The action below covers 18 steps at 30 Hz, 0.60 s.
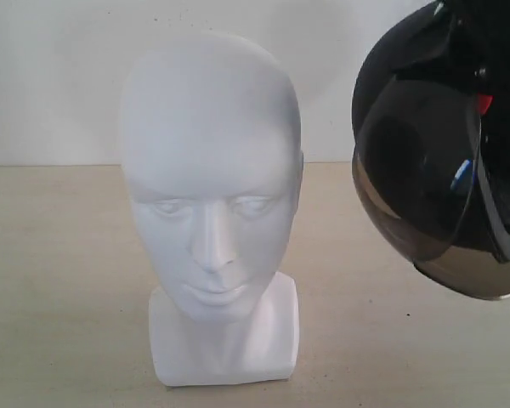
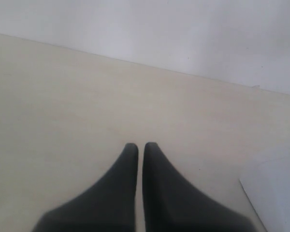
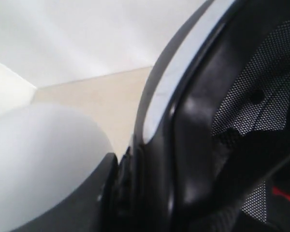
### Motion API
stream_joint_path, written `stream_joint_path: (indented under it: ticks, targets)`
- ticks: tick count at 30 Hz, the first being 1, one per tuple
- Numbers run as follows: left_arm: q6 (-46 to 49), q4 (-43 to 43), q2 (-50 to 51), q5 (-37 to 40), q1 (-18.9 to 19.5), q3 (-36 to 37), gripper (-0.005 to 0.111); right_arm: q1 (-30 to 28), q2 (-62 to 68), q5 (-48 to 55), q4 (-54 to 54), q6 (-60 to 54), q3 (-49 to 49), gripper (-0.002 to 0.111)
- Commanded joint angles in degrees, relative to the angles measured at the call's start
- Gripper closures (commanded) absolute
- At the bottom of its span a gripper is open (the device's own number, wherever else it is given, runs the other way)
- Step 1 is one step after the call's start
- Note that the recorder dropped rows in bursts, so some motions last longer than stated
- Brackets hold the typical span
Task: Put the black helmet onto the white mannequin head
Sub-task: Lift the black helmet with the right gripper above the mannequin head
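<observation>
The white mannequin head (image 1: 211, 195) stands upright on its blocky neck base, facing the exterior camera, left of centre. The black helmet (image 1: 442, 144) hangs in the air to its right, tilted, with the smoky visor (image 1: 416, 187) turned toward the head and a gap between them. In the right wrist view my right gripper (image 3: 135, 164) is shut on the helmet's rim (image 3: 198, 111), beside the mesh padding and a red buckle (image 3: 285, 195). The head's white crown (image 3: 38, 154) bulges close by. My left gripper (image 2: 140, 146) is shut and holds nothing, over bare table.
The beige tabletop (image 1: 59, 280) runs back to a white wall (image 1: 59, 76). A white corner (image 2: 275, 193) shows at the edge of the left wrist view; it looks like the neck base.
</observation>
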Motion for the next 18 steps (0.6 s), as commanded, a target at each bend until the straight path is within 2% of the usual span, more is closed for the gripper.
stream_joint_path:
  ticks: [1, 5, 8, 12, 13, 14, 15, 18]
  targets:
    - [0.36, -0.36, -0.22, -0.20, 0.13, 0.20, 0.102, -0.20, -1.13, -12.06, -3.90, 8.98, -1.99, 0.108]
    - [0.36, -0.36, -0.22, -0.20, 0.13, 0.20, 0.102, 0.50, -1.13, -23.14, -8.98, 22.09, -1.99, 0.108]
    - [0.36, -0.36, -0.22, -0.20, 0.13, 0.20, 0.102, 2.99, -1.13, -34.49, -14.31, 39.70, -1.83, 0.108]
    - [0.36, -0.36, -0.22, -0.20, 0.13, 0.20, 0.102, 3.76, -0.78, -42.37, -30.86, 63.99, -1.83, 0.108]
    - [0.36, -0.36, -0.22, -0.20, 0.13, 0.20, 0.102, 3.76, -0.52, -45.97, -40.96, 77.87, -1.83, 0.108]
    - [0.36, -0.36, -0.22, -0.20, 0.13, 0.20, 0.102, 3.76, -0.19, -47.61, -46.07, 83.43, -1.83, 0.108]
    - [0.36, -0.36, -0.22, -0.20, 0.13, 0.20, 0.102, 3.76, 0.52, -51.94, -53.61, 94.78, -1.83, 0.108]
    - [0.36, -0.36, -0.22, -0.20, 0.13, 0.20, 0.102, 3.76, 1.72, -55.51, -55.31, 101.43, -1.72, 0.108]
